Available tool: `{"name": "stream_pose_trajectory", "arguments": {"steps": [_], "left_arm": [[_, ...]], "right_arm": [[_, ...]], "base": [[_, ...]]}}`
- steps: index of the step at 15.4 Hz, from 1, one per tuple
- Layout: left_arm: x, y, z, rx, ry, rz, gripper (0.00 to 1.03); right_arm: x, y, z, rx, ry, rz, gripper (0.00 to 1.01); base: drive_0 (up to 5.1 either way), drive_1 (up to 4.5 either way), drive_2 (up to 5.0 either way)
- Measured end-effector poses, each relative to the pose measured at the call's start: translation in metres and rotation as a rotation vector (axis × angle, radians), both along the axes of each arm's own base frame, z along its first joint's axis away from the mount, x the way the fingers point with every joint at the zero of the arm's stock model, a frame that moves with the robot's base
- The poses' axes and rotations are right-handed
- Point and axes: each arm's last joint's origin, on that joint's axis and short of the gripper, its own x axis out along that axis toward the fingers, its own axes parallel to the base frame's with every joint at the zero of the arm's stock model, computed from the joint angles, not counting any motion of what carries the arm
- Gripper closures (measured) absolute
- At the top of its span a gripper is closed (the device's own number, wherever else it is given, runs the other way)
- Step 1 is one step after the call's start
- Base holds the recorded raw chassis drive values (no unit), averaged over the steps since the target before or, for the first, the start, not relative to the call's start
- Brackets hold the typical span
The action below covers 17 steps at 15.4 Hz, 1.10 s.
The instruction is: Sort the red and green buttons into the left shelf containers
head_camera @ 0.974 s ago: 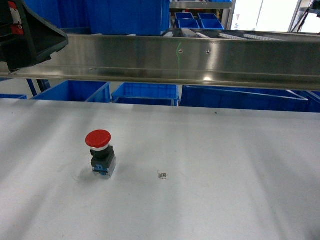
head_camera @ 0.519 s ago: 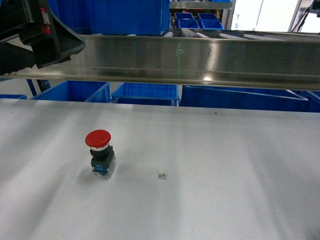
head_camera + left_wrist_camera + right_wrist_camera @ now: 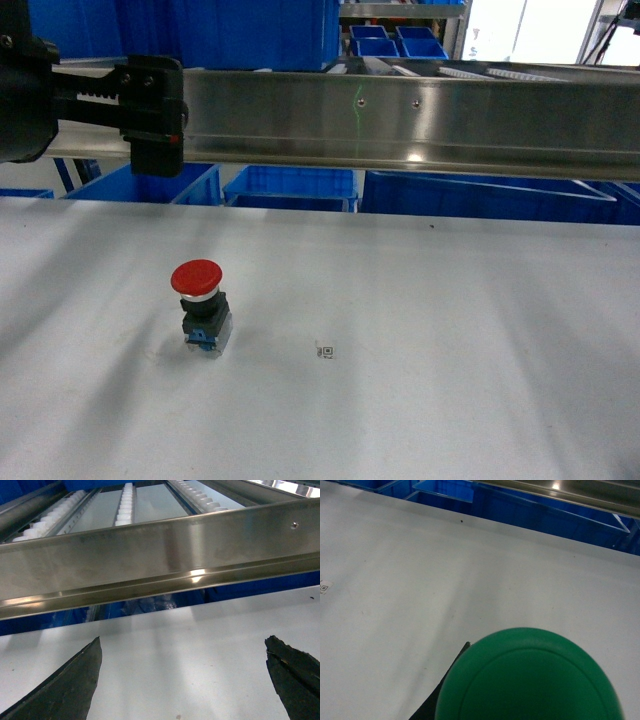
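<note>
Left gripper [image 3: 150, 110] has swung in from the upper left corner, now level before the steel rail [image 3: 400, 115]; jaws wide apart, empty. Red button [image 3: 200, 305] upright on the surface [image 3: 450, 350], unmoved. Green button [image 3: 527, 677] fills the right wrist view, apparently held; jaw spacing unreadable. Blue bins [image 3: 150, 182] behind.

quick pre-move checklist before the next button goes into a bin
1. Red button upright and free on the table: ok.
2. Left gripper open, nothing between its fingers: ok.
3. Left gripper over the red button: not ok; it is up by the steel rail.
4. Green button fills the right wrist view, close to the camera: ok.
5. Right grip firm on the green button: cannot tell, fingers mostly hidden.
6. Blue bins behind the table reachable: cannot tell.
</note>
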Motion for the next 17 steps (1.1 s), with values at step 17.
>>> {"name": "stream_pose_trajectory", "arguments": {"steps": [17], "left_arm": [[0.014,-0.032,-0.04,-0.033,0.258,0.016,0.05]], "right_arm": [[0.0,0.0,0.0,-0.003,-0.001,0.001,0.74]], "base": [[0.0,0.0,0.0]]}}
